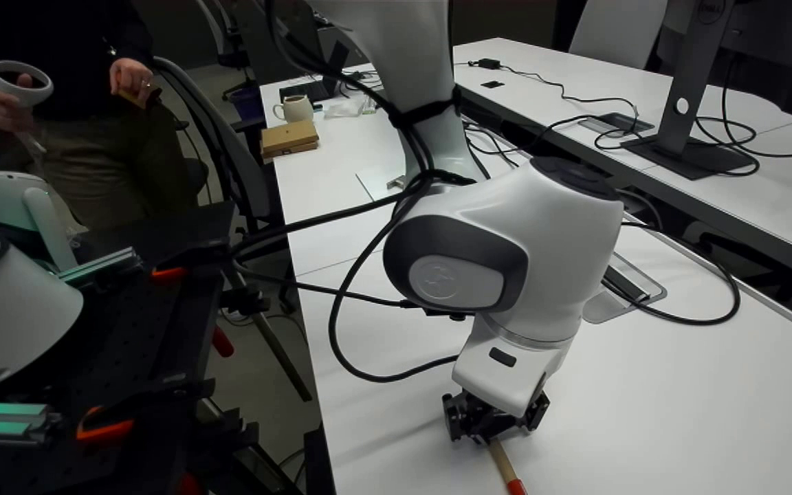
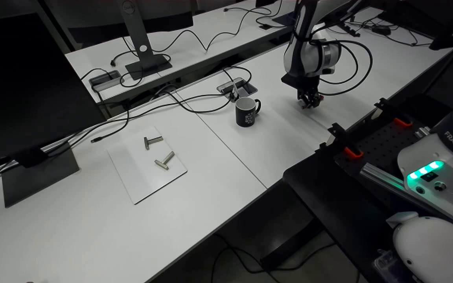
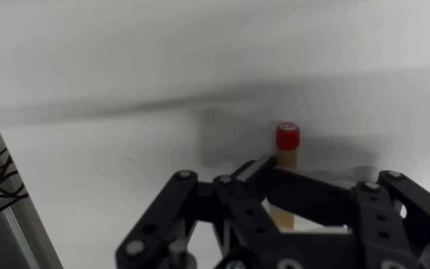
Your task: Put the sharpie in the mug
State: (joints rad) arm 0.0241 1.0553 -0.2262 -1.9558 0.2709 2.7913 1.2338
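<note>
The sharpie [image 1: 502,462], a tan pen with red ends, passes crosswise at my fingertips. In the wrist view its red end [image 3: 287,137] sticks out beyond the fingers, with a tan stretch showing below them. In an exterior view its red end [image 2: 321,97] shows beside the jaws. My gripper [image 3: 273,168] has its fingers drawn together on the pen, low over the table; the contact is partly hidden by a finger. It shows also in both exterior views [image 1: 489,436] [image 2: 309,103]. The black mug [image 2: 245,117], with a pale printed pattern, stands upright, handle toward the gripper.
A cable box [image 2: 237,88] with black cables lies behind the mug. A white board [image 2: 144,165] with metal T-shaped pieces lies further along the table. A cream mug [image 1: 296,108] and cardboard boxes [image 1: 289,139] stand at the far end. A black cable loops from the arm.
</note>
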